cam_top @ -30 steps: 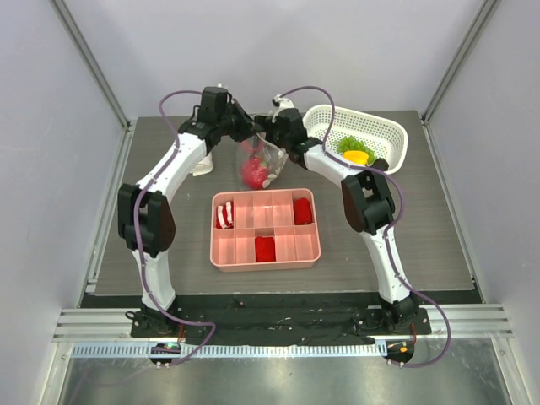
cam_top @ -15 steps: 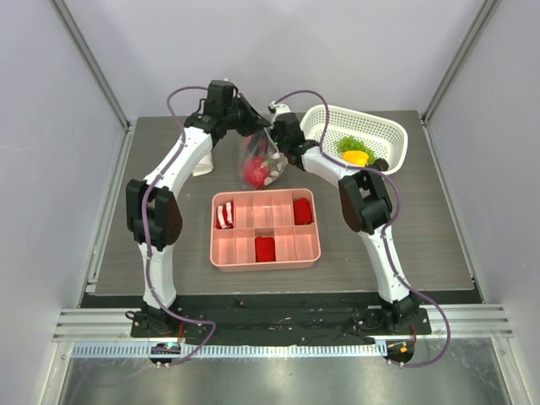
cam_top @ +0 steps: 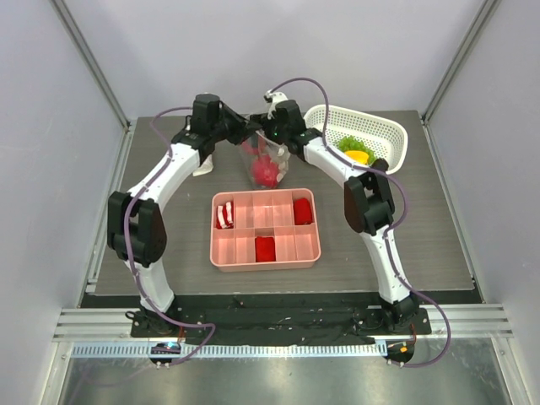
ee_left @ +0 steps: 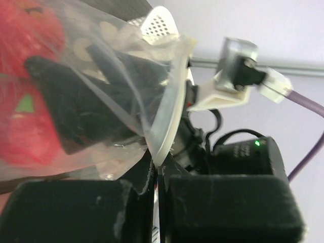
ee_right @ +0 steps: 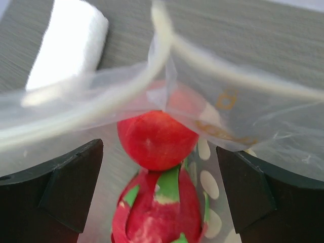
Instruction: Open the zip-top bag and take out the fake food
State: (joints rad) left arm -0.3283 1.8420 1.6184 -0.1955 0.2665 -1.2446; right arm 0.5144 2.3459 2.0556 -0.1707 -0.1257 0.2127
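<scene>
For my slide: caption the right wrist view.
Open right end effector in the zip-top bag, red fake food inside, white rolled cloth beyond.

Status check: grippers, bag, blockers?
Left gripper shut on zip-top bag rim, holding it up. Right gripper open inside the bag. Red fake food inside, not yet removed. No obstruction seen.

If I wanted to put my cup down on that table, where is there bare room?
The widest bare stretch of table lies right of the pink tray, on the near side of the white basket. The back middle is crowded: both arms meet at the bag there.
</scene>
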